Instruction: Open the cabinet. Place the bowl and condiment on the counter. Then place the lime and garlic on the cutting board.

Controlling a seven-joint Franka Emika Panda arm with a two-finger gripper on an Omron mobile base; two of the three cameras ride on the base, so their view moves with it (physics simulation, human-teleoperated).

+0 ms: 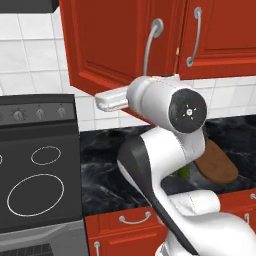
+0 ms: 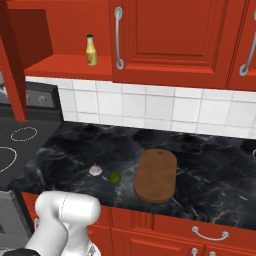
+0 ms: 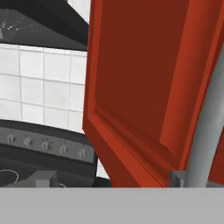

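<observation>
In the left base view the cabinet (image 1: 115,45) has its left door swung out toward the camera, its long curved silver handle (image 1: 150,47) hanging over the white arm; the arm's wrist reaches up just under the lower edge of that door, and the fingertips themselves are hidden, so from here I cannot tell how the jaws stand; behind the arm the cutting board (image 1: 220,165) lies on the black counter (image 1: 100,165), and a sliver of green, probably the lime (image 1: 184,172), peeks out beside the arm; the stovetop (image 1: 37,180) sits to the left

In the right base view the opened compartment shows the condiment (image 2: 90,50) upright on the red inner shelf (image 2: 65,67); on the counter (image 2: 210,165) the garlic (image 2: 95,170) and the lime (image 2: 114,177) lie just beside each other, near the front edge, with the cutting board (image 2: 156,175) close to their right and bare; neither fruit touches it

In the hand view the door panel (image 3: 144,87) fills the frame, tilted, with its grey handle (image 3: 205,131) running up the right side, very near the camera; the stove knobs (image 3: 43,144) and white tiles lie beyond; the gripper's spread is not clear here either
</observation>
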